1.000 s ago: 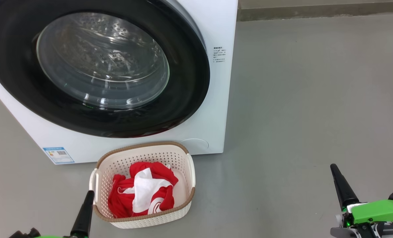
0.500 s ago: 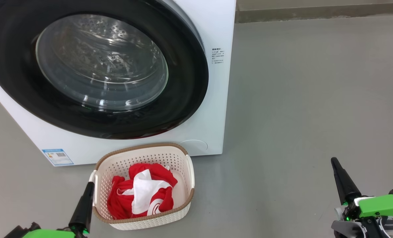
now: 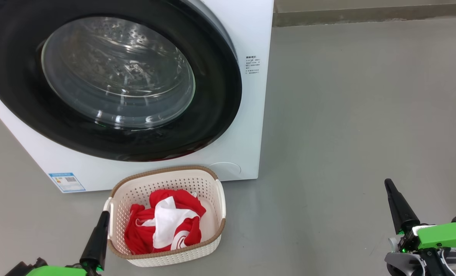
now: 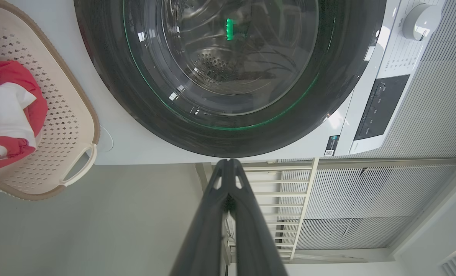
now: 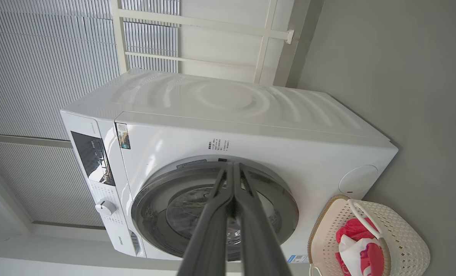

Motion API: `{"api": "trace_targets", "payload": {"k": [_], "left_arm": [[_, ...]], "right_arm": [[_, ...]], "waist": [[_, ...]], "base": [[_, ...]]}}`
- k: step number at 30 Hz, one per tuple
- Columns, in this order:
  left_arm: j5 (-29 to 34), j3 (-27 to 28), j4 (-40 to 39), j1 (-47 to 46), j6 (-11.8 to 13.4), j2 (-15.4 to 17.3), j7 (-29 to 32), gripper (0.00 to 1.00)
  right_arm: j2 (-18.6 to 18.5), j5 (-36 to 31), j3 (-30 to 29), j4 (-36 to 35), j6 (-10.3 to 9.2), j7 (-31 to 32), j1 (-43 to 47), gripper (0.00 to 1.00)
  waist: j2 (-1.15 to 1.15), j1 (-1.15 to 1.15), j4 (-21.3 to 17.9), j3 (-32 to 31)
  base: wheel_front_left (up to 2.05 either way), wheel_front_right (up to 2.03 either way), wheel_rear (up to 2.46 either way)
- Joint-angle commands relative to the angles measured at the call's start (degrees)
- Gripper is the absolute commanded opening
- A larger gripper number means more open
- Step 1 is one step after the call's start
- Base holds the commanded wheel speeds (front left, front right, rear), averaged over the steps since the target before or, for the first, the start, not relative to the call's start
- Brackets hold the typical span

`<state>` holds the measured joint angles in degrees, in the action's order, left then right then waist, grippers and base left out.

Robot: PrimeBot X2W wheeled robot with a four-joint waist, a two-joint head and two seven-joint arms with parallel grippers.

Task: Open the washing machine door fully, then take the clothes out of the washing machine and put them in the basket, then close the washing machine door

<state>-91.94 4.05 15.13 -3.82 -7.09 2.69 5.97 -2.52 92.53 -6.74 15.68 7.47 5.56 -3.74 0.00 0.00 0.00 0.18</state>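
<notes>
L gripper (image 3: 104, 227) pinched empty, just beside basket (image 3: 163, 170) w/ clothes (image 3: 163, 224) | R gripper (image 3: 389, 188) pinched empty, well apart | door (image 3: 220, 96) closed

The left gripper (image 3: 105, 213) and the right gripper (image 3: 387, 182) have each crept slightly farther up the head view

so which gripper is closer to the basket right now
Left. The left gripper is just beside the basket, at its left end; the right gripper is far off to the basket's right, across the floor.
</notes>
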Motion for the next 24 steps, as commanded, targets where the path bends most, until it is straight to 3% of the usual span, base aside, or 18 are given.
{"api": "trace_targets", "payload": {"k": [1, 24], "left_arm": [[-0.5, 2.1, -1.1, -2.3, -0.4, 0.5, 0.2, 0.0], [-0.4, 2.2, -1.1, -2.3, -0.4, 0.4, 0.3, 0.0]], "right_arm": [[-0.9, 0.2, 0.9, -1.7, 0.02, 0.4, -2.4, 0.0], [-0.7, 0.0, 0.7, -1.7, 0.02, 0.5, -2.4, 0.0]], "waist": [[0.0, 0.0, 0.0, 0.0], [0.0, 0.0, 0.0, 0.0]], "base": [[0.0, 0.0, 0.0], [0.0, 0.0, 0.0]]}}
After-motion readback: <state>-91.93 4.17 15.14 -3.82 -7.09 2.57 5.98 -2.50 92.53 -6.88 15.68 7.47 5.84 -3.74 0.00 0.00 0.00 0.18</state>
